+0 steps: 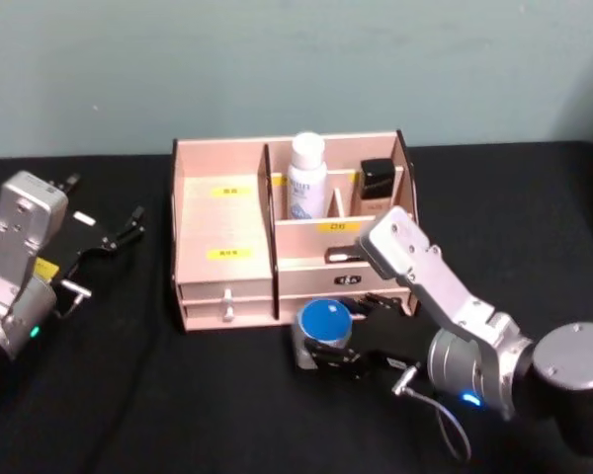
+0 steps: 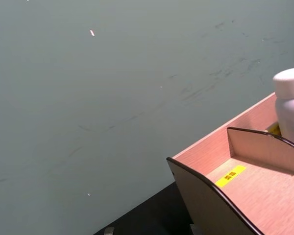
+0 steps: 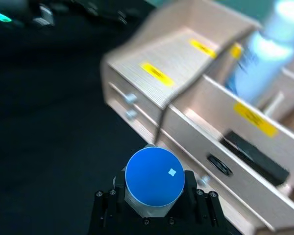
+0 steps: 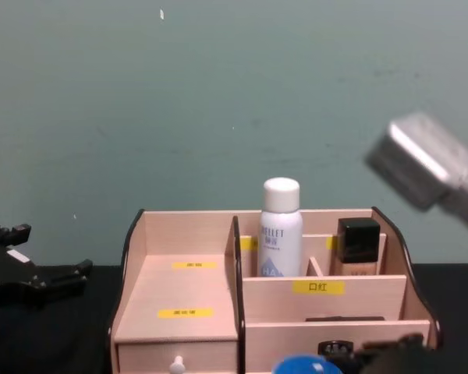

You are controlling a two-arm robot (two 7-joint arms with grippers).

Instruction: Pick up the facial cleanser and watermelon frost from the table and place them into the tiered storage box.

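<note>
The left gripper (image 1: 104, 205) hangs with its fingers spread. Bare black table (image 1: 128, 395) lies open on its outer side and toward the robot, and the tiered storage box (image 1: 203, 222) stands just off its inner side. A white bottle (image 1: 306, 178) and a black-capped bottle (image 1: 378, 183) stand in the box's rear compartments. The right gripper (image 3: 154, 210) pinches a blue-capped container (image 3: 154, 176). The box's drawer front is close ahead of its fingertips, and open table lies behind and to its right.

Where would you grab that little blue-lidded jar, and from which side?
Grip the blue-lidded jar by its round silvery wall under the lid, one finger on each side. It is upright, close before the storage box, so I'd come in from the robot's right. The right pincer grips it so. The left pincer rests far left.
</note>
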